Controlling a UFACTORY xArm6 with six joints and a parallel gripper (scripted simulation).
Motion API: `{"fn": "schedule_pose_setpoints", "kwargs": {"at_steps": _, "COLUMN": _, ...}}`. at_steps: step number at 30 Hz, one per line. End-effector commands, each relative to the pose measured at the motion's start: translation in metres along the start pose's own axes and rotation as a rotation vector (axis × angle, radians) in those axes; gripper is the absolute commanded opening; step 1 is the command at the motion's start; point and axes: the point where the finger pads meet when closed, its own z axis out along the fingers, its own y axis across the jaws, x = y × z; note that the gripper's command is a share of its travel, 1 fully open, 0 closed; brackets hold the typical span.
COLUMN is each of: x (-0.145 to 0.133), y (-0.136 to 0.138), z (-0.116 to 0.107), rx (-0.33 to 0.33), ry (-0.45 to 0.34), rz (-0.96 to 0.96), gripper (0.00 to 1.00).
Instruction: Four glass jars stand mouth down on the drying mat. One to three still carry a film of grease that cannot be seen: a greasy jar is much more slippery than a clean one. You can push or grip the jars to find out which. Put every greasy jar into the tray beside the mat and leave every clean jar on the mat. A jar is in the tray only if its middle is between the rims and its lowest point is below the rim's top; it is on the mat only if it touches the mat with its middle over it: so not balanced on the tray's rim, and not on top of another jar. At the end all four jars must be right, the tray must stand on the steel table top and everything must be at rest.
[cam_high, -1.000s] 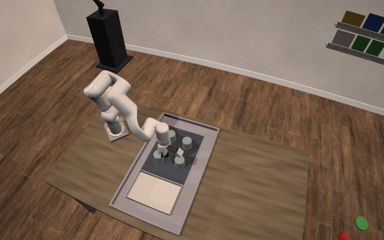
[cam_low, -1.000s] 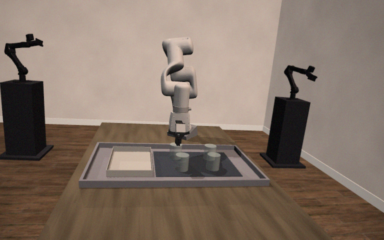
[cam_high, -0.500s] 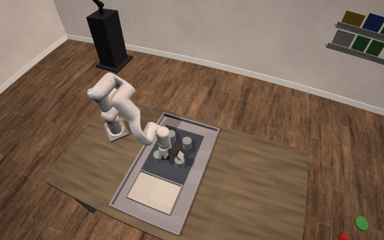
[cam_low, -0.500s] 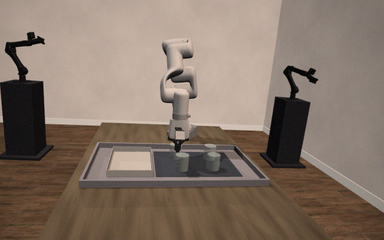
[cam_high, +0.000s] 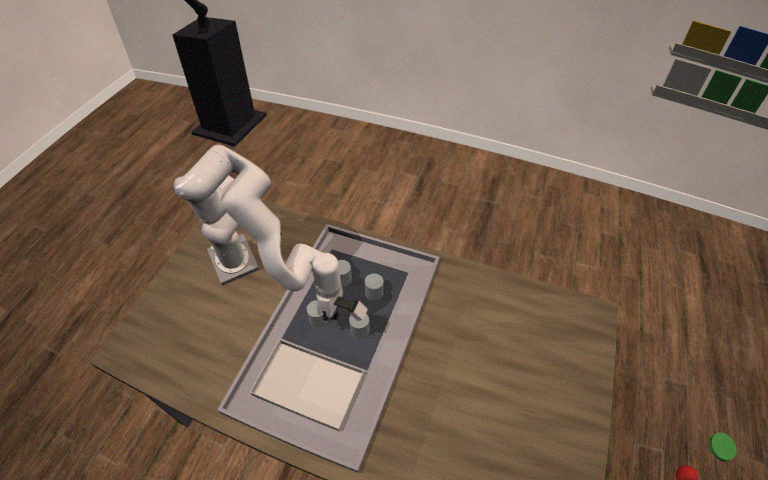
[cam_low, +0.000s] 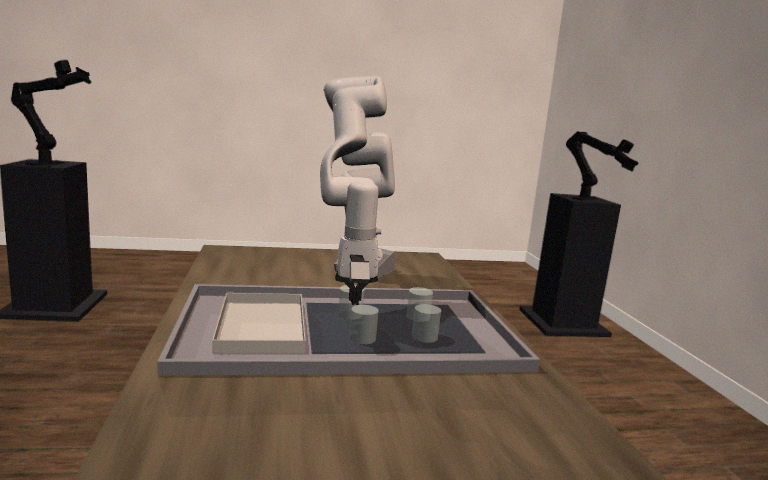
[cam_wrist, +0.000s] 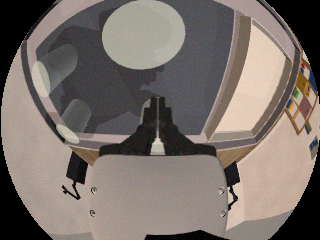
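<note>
Four pale glass jars stand mouth down on the dark drying mat (cam_high: 345, 310). In the top view they are at the near left (cam_high: 314, 312), near right (cam_high: 359, 324), far left (cam_high: 343, 271) and far right (cam_high: 373, 285). My gripper (cam_high: 328, 316) is shut and empty, low over the mat between the two near jars. In the wrist view the fingertips point at the near right jar (cam_wrist: 143, 32) with a gap of mat between. Two more jars (cam_wrist: 54, 72) (cam_wrist: 76, 116) show at the left. In the exterior view the gripper (cam_low: 355, 298) hangs behind the front left jar (cam_low: 363, 324).
The white tray (cam_high: 308, 384) lies beside the mat, inside the grey steel table top with raised rims (cam_high: 334, 345); it also shows in the exterior view (cam_low: 260, 322). Black pedestals with small arms stand on the floor away from the table.
</note>
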Motion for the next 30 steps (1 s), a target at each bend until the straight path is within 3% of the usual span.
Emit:
{"fn": "schedule_pose_setpoints", "kwargs": {"at_steps": 1, "x": 0.0009, "y": 0.0002, "z": -0.0012, "rx": 0.000, "ry": 0.004, "rz": 0.000, "gripper": 0.00}}
{"fn": "schedule_pose_setpoints", "kwargs": {"at_steps": 30, "x": -0.0024, "y": 0.0002, "z": -0.0012, "rx": 0.000, "ry": 0.004, "rz": 0.000, "gripper": 0.00}}
